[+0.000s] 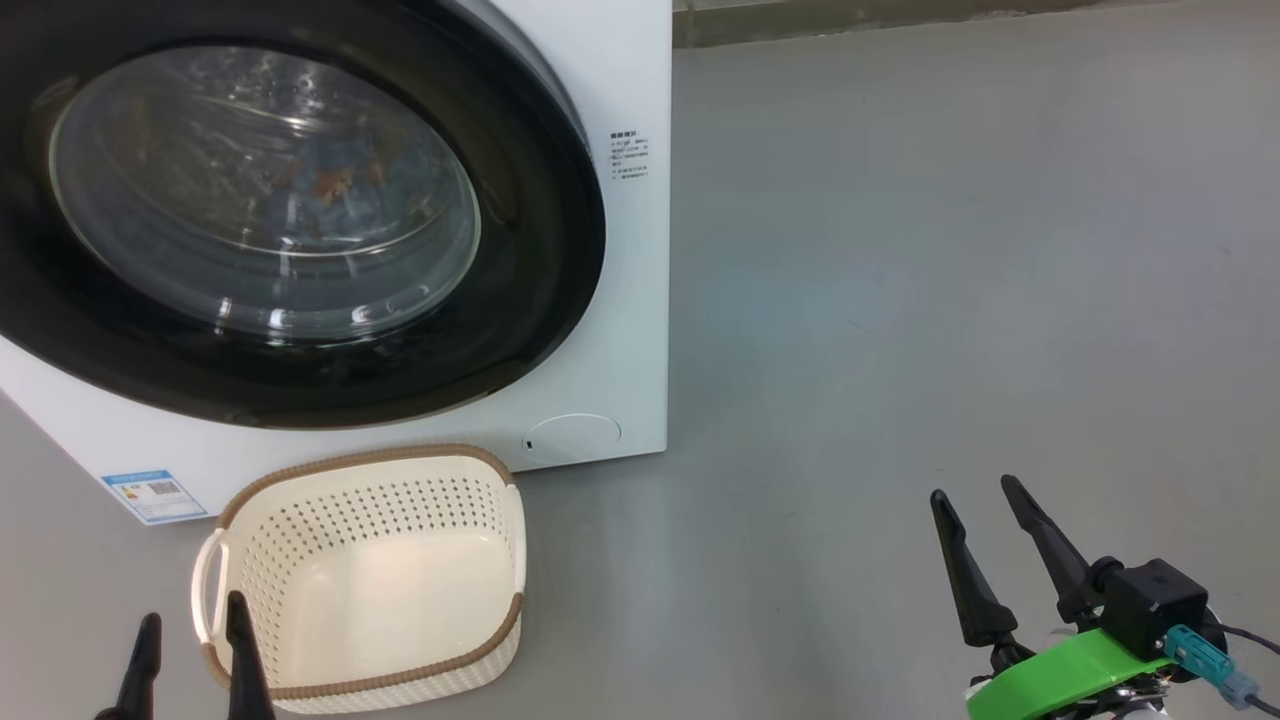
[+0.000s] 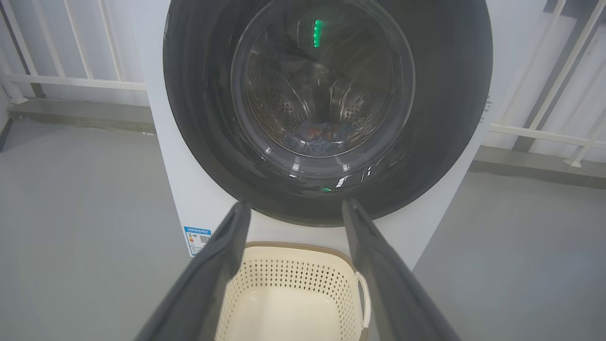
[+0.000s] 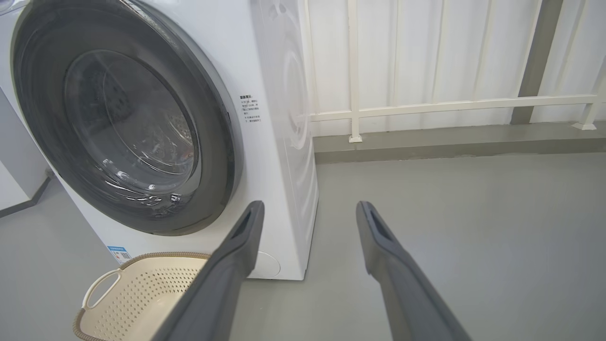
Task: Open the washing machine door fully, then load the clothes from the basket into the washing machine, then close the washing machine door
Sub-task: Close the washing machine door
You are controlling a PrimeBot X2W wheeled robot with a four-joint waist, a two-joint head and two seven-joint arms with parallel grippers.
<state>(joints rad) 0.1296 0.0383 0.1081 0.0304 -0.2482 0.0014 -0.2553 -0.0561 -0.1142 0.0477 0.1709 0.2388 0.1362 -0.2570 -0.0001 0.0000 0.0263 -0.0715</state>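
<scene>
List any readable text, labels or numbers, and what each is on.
Printed notice on the washing machine front, right of the door: too small to read.
Blue label sticker at the machine's lower left corner: blurred, unreadable.
Nothing can be quoted.

Left claw (image 1: 192,608), right claw (image 1: 972,488), both agape
</scene>
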